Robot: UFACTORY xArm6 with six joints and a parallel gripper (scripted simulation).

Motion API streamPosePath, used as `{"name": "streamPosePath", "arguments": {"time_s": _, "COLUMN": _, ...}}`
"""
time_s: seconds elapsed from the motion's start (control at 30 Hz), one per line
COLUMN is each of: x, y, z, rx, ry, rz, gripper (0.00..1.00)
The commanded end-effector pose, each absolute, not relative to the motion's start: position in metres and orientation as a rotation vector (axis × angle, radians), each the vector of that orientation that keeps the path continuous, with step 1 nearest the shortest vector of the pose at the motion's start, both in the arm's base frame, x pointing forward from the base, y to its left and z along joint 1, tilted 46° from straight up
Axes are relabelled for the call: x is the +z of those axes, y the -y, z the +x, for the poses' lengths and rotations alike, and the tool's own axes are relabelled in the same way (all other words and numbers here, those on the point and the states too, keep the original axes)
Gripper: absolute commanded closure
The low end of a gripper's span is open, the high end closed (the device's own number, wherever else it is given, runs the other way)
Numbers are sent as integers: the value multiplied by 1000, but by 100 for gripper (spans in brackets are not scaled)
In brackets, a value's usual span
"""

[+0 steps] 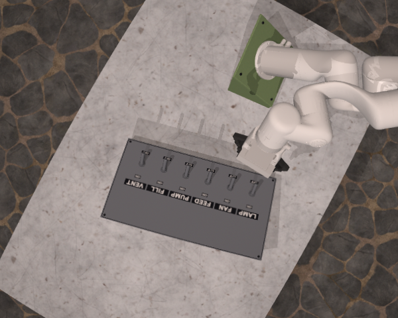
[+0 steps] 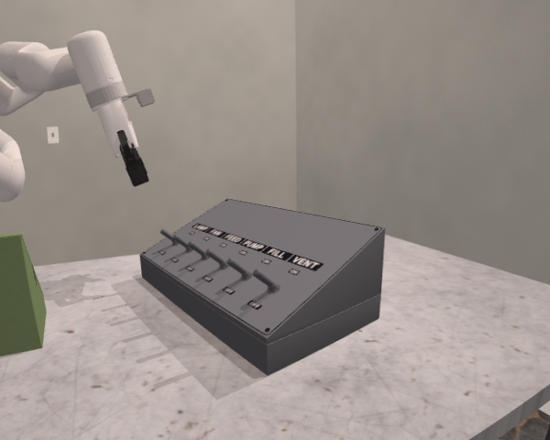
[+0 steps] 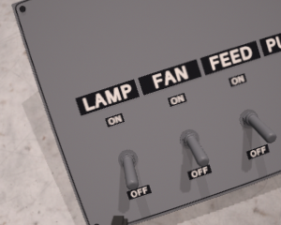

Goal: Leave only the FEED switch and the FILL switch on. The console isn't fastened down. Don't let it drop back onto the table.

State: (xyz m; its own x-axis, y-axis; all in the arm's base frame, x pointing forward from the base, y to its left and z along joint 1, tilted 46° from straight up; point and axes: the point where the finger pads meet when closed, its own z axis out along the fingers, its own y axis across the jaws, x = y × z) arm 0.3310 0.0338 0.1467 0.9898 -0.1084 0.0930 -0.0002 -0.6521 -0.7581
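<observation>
The grey sloped console (image 1: 189, 201) lies on the table, with six toggle switches labelled VENT, FILL, PUMP, FEED, FAN and LAMP. In the overhead view the FILL lever (image 1: 164, 164) and the FEED lever (image 1: 209, 176) lean toward their OFF marks, like the others. The wrist view shows the LAMP lever (image 3: 129, 171), FAN lever (image 3: 196, 147) and FEED lever (image 3: 259, 127), all at OFF. My gripper (image 1: 261, 154) is open and empty. It hovers high above the console's OFF-side edge near the LAMP end and also shows in the side view (image 2: 133, 165). The wrist body hides most of its fingers from above.
A green block (image 1: 257, 73) stands on the table behind the console, partly under my arm; it also shows at the left in the side view (image 2: 7, 293). The table edge lies close to the right of the console's LAMP end.
</observation>
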Motion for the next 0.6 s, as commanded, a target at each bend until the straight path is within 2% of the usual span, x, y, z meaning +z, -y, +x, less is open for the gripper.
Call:
{"name": "streamPosePath", "arguments": {"time_s": 0.0, "x": 163, "y": -59, "z": 336, "rx": -327, "ry": 135, "rz": -2254, "gripper": 0}}
{"name": "streamPosePath", "arguments": {"time_s": 0.4, "x": 172, "y": -73, "z": 337, "rx": -406, "ry": 253, "rz": -2234, "gripper": 0}}
{"name": "streamPosePath", "arguments": {"time_s": 0.43, "x": 172, "y": -73, "z": 337, "rx": -406, "ry": 253, "rz": -2234, "gripper": 23}}
{"name": "streamPosePath", "arguments": {"time_s": 0.57, "x": 172, "y": -73, "z": 337, "rx": -406, "ry": 253, "rz": -2234, "gripper": 23}}
